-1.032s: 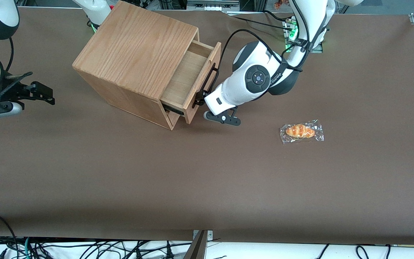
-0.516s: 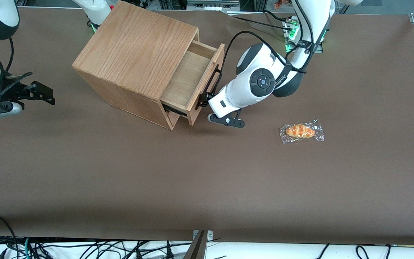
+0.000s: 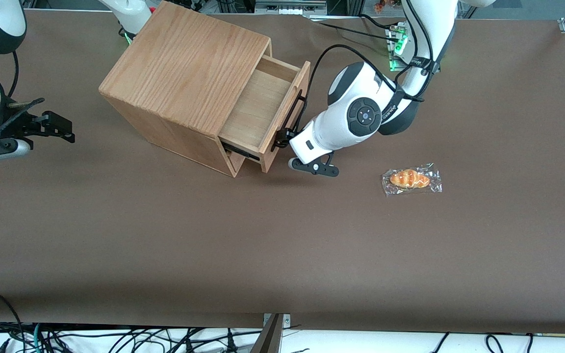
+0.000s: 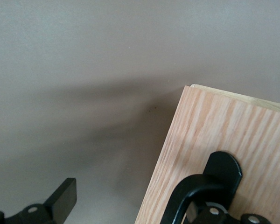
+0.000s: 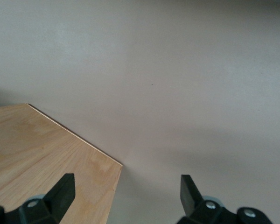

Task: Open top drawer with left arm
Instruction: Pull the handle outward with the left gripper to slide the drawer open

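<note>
The brown table (image 3: 165, 235) spreads wide under everything, and the big oak cabinet (image 3: 184, 68) sits on it at an angle, toward the parked arm's end from where I work. Its top drawer (image 3: 263, 105) stands pulled well out of the cabinet's front, the pale plywood floor open to view and the oak front panel (image 4: 224, 154) carrying a long black bar handle (image 3: 292, 115). My left arm (image 3: 361, 115) comes down from its base at the table's edge farthest from the front camera, bends at the elbow, and slopes steeply down well above the table, its white forearm pointing at the drawer front. A round dark cap with a small blue dot faces up on the wrist joint, and a strip of small lettering runs along the dark band beside it, too small for me to read. My gripper (image 3: 282, 139) is at the end of the handle nearer the front camera, right against the drawer front; in the wrist view one black finger (image 4: 63, 198) hangs clear over the table while the handle's mount (image 4: 221, 175) sits by the other, and my fingers are wide open, not clamped on the bar. A wrapped bread roll (image 3: 411, 179) lies on the table, well apart from the cabinet, toward my end.
</note>
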Tool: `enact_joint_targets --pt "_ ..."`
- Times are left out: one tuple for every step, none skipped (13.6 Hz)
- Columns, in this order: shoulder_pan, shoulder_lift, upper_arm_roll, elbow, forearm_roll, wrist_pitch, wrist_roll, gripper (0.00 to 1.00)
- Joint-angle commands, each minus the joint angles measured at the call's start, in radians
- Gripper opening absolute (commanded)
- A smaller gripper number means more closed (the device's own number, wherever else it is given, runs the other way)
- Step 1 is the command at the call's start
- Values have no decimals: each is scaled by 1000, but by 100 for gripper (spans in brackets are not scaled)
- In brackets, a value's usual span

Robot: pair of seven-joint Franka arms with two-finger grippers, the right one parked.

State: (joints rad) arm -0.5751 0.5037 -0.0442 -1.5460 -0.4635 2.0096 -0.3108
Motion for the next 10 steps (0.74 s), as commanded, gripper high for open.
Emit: enact_joint_targets --pt "52 16 20 27 66 57 -21 100" --pt "57 16 20 27 66 57 -21 100" --pt "58 16 20 27 66 57 -21 100" --pt "58 16 20 27 66 57 -21 100" --pt "58 16 21 27 66 57 -21 100" --pt "60 15 20 27 66 57 -21 100" --pt "63 16 21 27 66 57 -19 100" --pt "70 16 20 27 66 57 -21 100" --pt "70 16 20 27 66 57 -19 100" --pt "70 16 20 27 66 57 -19 100"
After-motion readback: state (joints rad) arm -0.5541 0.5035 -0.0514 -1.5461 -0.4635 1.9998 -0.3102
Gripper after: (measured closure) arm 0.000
